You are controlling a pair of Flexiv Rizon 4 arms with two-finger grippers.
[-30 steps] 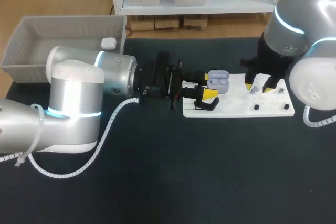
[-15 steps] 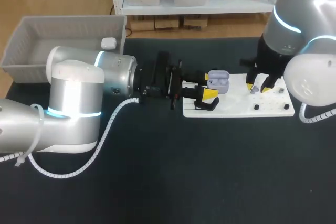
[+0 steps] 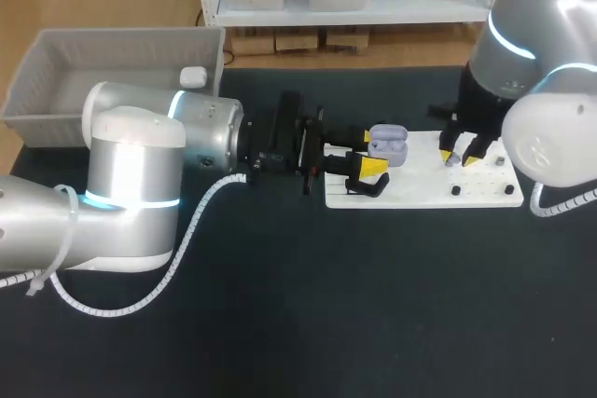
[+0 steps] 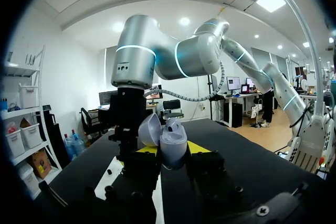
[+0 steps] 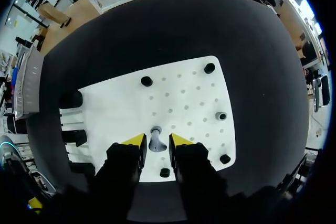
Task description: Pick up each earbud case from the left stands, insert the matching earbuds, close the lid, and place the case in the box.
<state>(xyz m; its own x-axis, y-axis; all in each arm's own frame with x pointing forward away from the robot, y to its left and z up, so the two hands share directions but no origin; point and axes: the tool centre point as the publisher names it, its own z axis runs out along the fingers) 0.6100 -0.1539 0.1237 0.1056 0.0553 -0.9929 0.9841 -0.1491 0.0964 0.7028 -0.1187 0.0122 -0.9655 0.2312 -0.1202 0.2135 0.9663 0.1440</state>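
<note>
A lavender earbud case (image 3: 388, 144) with its lid up hangs over the left end of the white board (image 3: 420, 191), and my left gripper (image 3: 366, 156) is shut on it. The left wrist view shows the case (image 4: 169, 141) pinched between the yellow tips of the left gripper (image 4: 171, 150). My right gripper (image 3: 456, 153) hangs over the board's right half. In the right wrist view a small grey earbud (image 5: 156, 141) stands on the board (image 5: 184, 93) between the fingers of the right gripper (image 5: 157, 140), with thin gaps on both sides.
A grey box (image 3: 56, 90) stands at the back left with a white case (image 3: 193, 76) in its right corner. Black stands (image 5: 73, 137) line the board's left edge, and small black pegs (image 5: 146, 81) dot its surface.
My right gripper's fingers have narrowed around the grey earbud and edged slightly nearer to it. The left arm and the case have not moved.
</note>
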